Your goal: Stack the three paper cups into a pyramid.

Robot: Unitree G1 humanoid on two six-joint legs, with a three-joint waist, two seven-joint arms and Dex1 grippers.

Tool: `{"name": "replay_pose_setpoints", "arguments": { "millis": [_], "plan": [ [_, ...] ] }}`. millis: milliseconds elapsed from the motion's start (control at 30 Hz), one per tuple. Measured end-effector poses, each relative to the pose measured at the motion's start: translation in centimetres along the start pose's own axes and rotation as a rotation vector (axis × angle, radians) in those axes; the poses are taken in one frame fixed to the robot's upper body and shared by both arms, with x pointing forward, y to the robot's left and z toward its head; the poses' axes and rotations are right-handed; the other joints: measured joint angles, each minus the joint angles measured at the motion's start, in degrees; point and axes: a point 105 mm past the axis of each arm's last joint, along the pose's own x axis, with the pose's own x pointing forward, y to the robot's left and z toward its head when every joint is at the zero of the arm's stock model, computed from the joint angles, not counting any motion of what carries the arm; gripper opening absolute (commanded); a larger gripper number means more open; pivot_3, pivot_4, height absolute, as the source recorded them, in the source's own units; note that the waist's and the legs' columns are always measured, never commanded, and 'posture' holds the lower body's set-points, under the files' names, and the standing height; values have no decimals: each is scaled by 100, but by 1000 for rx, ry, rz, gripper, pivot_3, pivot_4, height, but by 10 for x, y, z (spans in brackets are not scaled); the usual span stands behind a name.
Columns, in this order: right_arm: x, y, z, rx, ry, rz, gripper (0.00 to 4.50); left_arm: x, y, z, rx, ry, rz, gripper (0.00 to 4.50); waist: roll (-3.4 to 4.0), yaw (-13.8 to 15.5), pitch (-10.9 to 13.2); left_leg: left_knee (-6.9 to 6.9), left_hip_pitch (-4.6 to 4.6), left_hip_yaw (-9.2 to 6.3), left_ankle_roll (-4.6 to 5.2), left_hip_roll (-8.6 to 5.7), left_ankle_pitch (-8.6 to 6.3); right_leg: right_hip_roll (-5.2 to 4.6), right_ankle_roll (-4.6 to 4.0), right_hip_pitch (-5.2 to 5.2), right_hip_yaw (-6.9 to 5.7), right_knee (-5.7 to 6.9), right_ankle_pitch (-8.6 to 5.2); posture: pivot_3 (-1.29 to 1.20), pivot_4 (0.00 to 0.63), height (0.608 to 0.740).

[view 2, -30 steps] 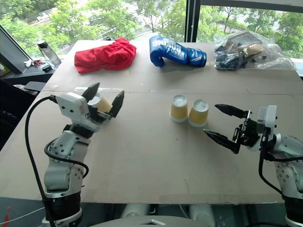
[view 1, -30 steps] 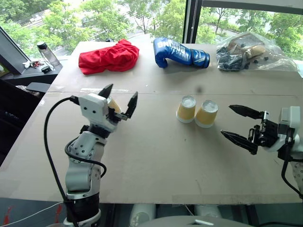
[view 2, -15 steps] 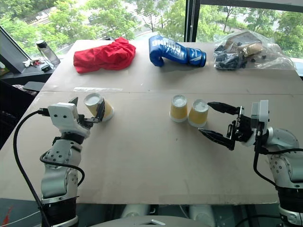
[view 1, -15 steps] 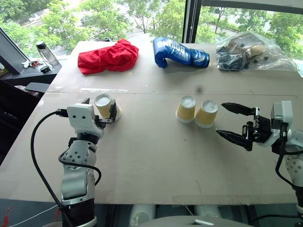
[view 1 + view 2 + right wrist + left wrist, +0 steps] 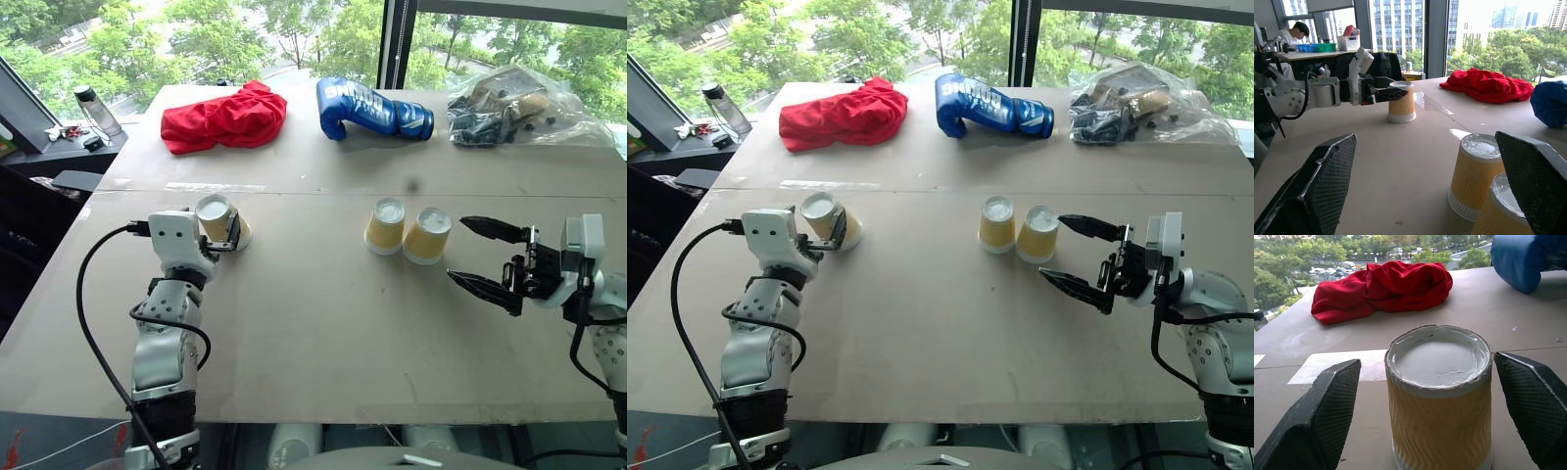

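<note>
Cardboard table (image 5: 323, 323) holds three upturned cups. Left gripper (image 5: 210, 235), open, straddles the left cup (image 5: 217, 219) without touching. Right gripper (image 5: 487, 258), open, hovers beside the touching pair (image 5: 408, 229).

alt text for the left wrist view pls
An upside-down paper cup stands on the brown table, between the two open black fingers of the left gripper, which do not touch it. Behind lie a crumpled red cloth and part of a blue boxing glove.
</note>
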Motion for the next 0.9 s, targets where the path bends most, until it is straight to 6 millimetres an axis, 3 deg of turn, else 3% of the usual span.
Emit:
{"name": "replay_pose_setpoints", "arguments": {
  "millis": [133, 300, 700, 900],
  "plan": [
    [0, 0, 0, -8, 5, -3, 4500, 4, -4, -12, -11, 36, -19, 4479, 0, -5, 0, -1, 1, -1, 0, 2, 0, 1, 0, 0, -1, 1, 0, 0, 150, 740],
    [2, 1, 3, -19, 5, -6, 4500, 5, -2, -21, -18, 46, -13, 3053, 0, -1, 0, -1, 0, -1, 0, 2, 0, -1, 0, 0, -2, 0, 0, 0, 150, 740],
    [1, 0, 2, -19, 8, -9, 4500, 9, 3, -20, 15, -1, -18, 3053, -1, 0, 0, -1, 0, -1, 0, 2, 0, -5, 0, 0, -4, 0, 0, 0, 150, 740],
    [1, 0, 3, -18, 6, -10, 4500, 22, 0, 3, 55, -61, -98, 3053, -1, 7, 0, -1, -3, -2, 0, 0, 0, -4, 0, 0, -7, 0, 0, 0, 150, 740]
  ]
}}
